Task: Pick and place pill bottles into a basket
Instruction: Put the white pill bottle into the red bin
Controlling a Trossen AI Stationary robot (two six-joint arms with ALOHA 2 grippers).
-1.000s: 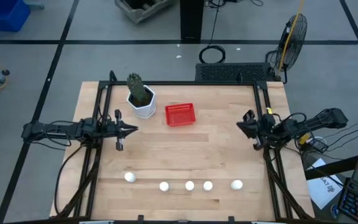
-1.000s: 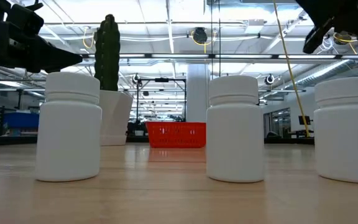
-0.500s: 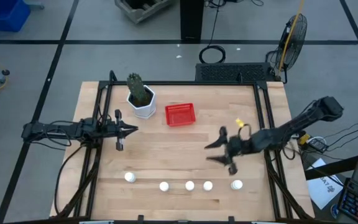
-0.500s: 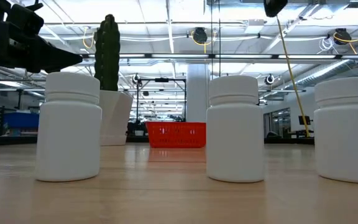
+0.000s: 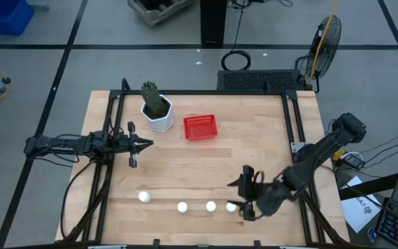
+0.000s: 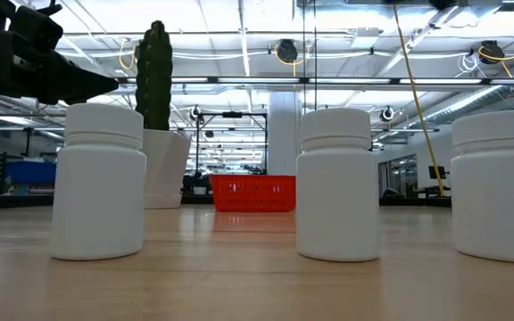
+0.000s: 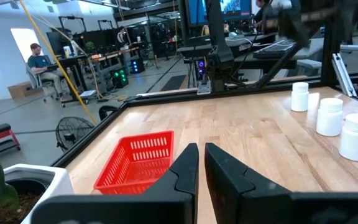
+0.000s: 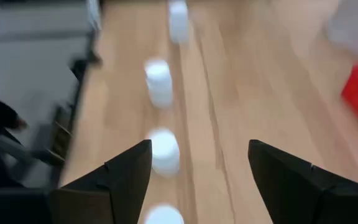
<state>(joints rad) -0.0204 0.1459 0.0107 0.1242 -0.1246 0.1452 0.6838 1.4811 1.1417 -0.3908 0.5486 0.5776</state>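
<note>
No readable text, labels, brands or numbers anywhere. The pill bottles (image 6: 99, 182) are plain white with no print showing, and the red basket (image 5: 200, 127) carries no sign either. Paper sheets (image 5: 362, 205) off the table's right edge have marks too small to read.
</note>
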